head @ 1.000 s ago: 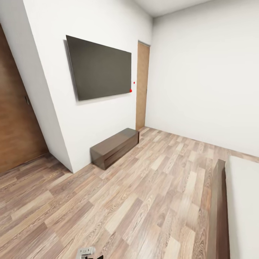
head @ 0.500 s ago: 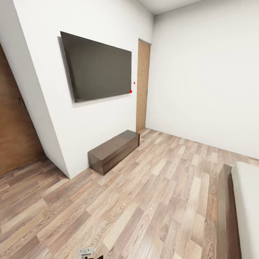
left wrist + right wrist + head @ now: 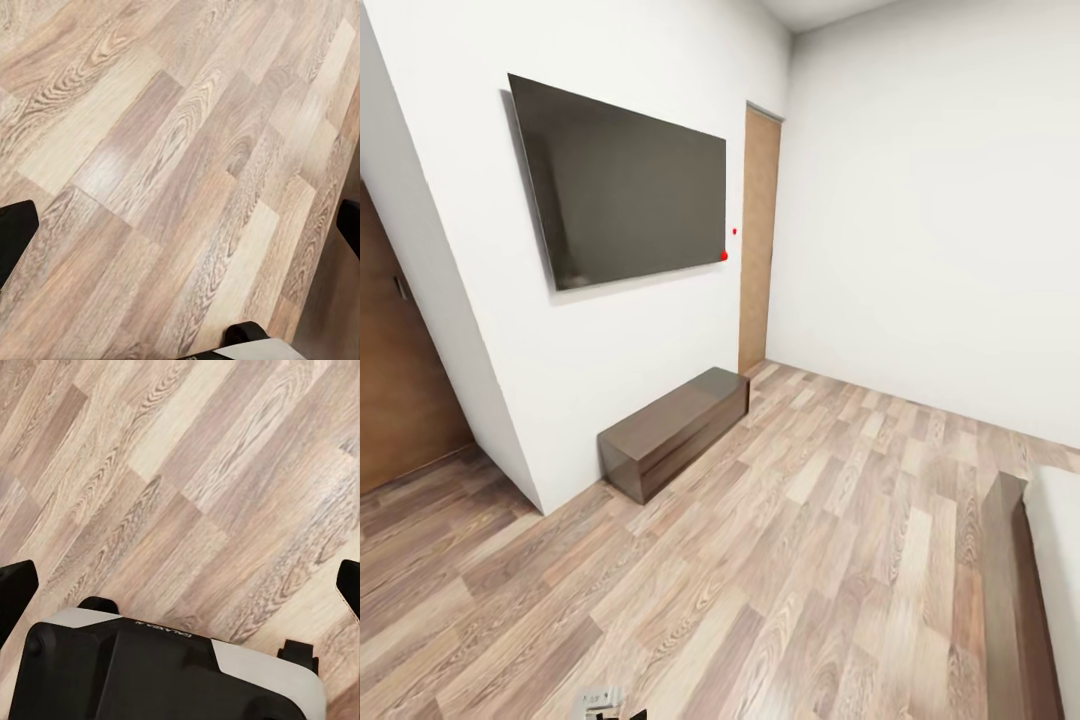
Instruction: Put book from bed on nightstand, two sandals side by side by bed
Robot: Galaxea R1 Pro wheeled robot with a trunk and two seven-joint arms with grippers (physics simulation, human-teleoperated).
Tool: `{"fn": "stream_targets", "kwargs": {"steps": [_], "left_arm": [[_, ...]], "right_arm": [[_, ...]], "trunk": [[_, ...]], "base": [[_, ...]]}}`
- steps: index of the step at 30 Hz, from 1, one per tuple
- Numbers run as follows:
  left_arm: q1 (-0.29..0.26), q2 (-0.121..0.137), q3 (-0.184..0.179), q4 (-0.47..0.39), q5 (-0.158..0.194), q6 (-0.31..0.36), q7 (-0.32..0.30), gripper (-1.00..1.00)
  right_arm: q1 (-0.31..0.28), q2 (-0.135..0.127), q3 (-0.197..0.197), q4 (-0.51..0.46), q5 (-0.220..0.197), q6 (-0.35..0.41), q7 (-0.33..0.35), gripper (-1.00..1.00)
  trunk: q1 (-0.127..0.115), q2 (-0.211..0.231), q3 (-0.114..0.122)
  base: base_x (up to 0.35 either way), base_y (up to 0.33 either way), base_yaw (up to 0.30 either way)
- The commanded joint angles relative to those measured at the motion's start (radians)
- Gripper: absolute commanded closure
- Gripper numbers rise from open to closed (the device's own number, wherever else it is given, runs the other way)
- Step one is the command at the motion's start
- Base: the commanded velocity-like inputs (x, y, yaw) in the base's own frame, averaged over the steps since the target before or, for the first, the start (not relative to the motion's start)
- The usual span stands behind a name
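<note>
Bedroom interior, seen from the robot's head. A white wall [image 3: 610, 330] carries a large dark flat screen [image 3: 625, 185], mounted slightly above a long low dark-wood cabinet [image 3: 675, 428] that stands on the wood-plank floor [image 3: 760, 580] against the wall's base. Two small red marks [image 3: 724, 255] sit just beside the screen's lower corner. A narrow light-brown door [image 3: 758, 240] occupies the room's far corner, next to a second plain white wall [image 3: 930, 220]. A darker brown door [image 3: 395, 390] shows at the left edge, round the wall's corner.

The bed [image 3: 1015, 600] enters at the lower right: its dark-brown frame rail runs along the floor, with the pale mattress [image 3: 1060, 570] on top at the picture's edge. What shows of the mattress is bare.

Left wrist view: the left pincer [image 3: 180, 232] points down at floor planks, its two dark fingertips [image 3: 15, 232] standing far apart at opposite edges with nothing between them. A strip of the robot's pale base [image 3: 247, 346] appears close to the camera.

Right wrist view: the right pincer [image 3: 180, 589] is likewise spread wide over the floor, fingertips [image 3: 13, 589] at opposite edges and empty, above the robot's black and pale base [image 3: 165, 675].
</note>
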Motion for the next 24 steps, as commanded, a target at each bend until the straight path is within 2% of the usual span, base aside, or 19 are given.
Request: {"fn": "stream_targets", "kwargs": {"steps": [1, 24], "left_arm": [[-0.001, 0.000, 0.005, 0.001, -0.003, -0.003, -0.004, -1.00], [-0.001, 0.000, 0.004, 0.001, -0.003, -0.003, -0.004, -1.00]], "right_arm": [[-0.002, 0.000, 0.002, 0.005, -0.008, -0.005, 0.005, -1.00], [-0.002, 0.000, 0.002, 0.005, -0.007, -0.005, 0.005, -1.00]], "trunk": [[0.001, -0.002, -0.002], [0.001, -0.002, -0.002]], "base": [[0.333, 0.000, 0.000], [0.333, 0.000, 0.000]]}}
